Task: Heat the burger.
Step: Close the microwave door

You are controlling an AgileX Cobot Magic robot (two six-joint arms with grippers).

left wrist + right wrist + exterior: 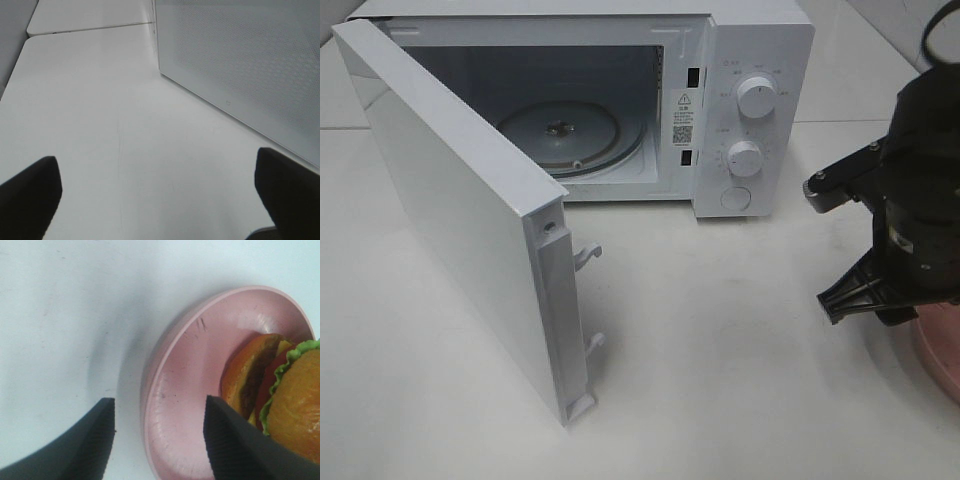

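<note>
The right tool (157,440) hangs released, jaws open in the air above the rim of the round pink plate (170,390); the glossy-bunned burger (280,400) lies on that plate, just beyond one jaw. Closing here would likely pinch only air. The left tool (157,195) is spread wide, grasping nothing.

The right arm (920,190) stands at the right edge of the high view, its black wrist pointing downward toward the lower right corner. In its wrist view the right gripper (160,440) has its two dark ribbed fingers (235,445) spread apart with a clear gap between them. The left gripper (157,200) shows its fingers at the two lower corners of its wrist view, set wide apart.
</note>
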